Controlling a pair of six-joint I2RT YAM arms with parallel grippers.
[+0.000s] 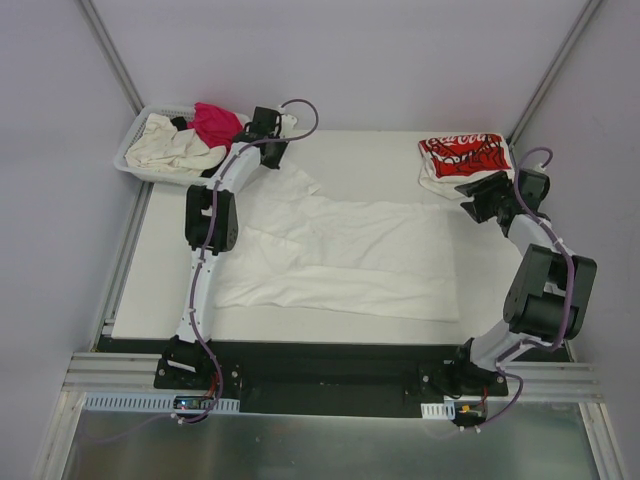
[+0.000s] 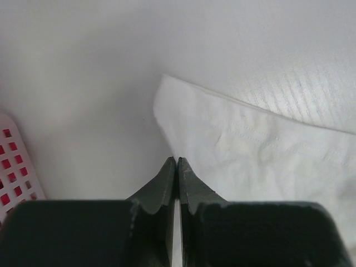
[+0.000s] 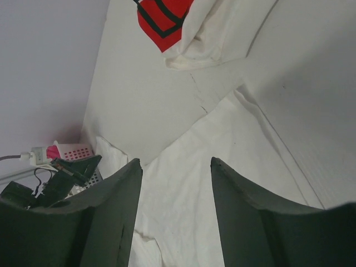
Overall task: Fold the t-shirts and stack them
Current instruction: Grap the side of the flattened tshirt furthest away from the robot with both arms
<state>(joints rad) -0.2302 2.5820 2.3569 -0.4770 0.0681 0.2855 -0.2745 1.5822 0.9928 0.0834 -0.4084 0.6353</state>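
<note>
On the table (image 1: 380, 160), the big white shirt (image 1: 340, 255) lies spread flat across the middle. At its far left corner we see the left pincer (image 2: 177, 161) pressed together, tips right at the cloth's edge; we cannot tell whether any cloth is caught between them. The right pincer (image 3: 176, 162) is spread, nothing between its fingers, hanging over the shirt's right end. Just beyond it lies the folded white shirt with red print (image 1: 462, 155). In the far left corner stands the basket (image 1: 135, 150), holding a cream shirt (image 1: 175, 145) and a magenta shirt (image 1: 215, 122).
</note>
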